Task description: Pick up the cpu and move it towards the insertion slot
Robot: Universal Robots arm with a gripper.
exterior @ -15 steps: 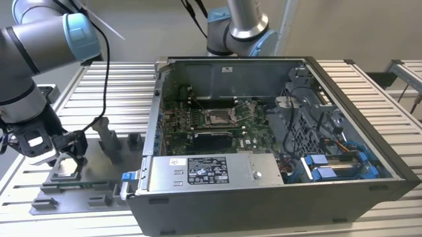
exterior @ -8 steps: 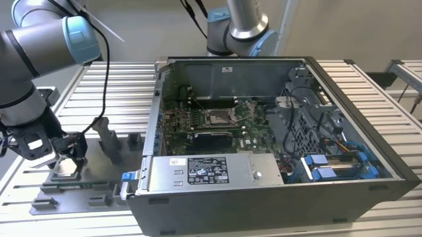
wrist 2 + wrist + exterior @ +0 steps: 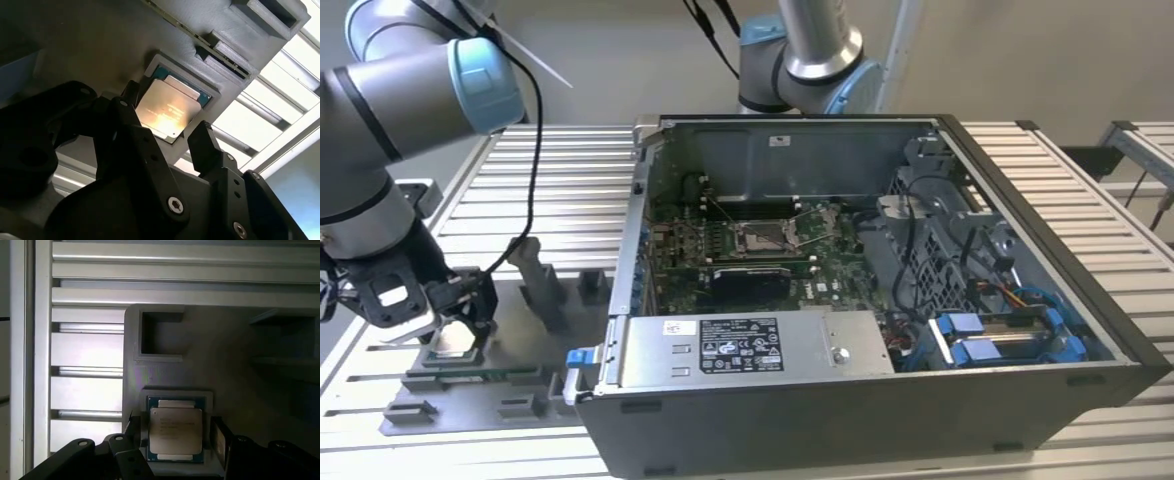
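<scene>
A slatted metal table (image 3: 560,170) is carrying a grey fixture plate (image 3: 540,350) and an open computer case (image 3: 1067,300). The claw (image 3: 447,322) is hovering low over the plate, its fingers (image 3: 136,435) standing apart and flanking the cpu (image 3: 176,432), which is lying in its recess just beneath. The insertion slot (image 3: 761,237) is sitting well apart from the claw, inside the case.

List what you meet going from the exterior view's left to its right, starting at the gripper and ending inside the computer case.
gripper → upright grey fixture post → insertion slot → blue drive brackets
</scene>
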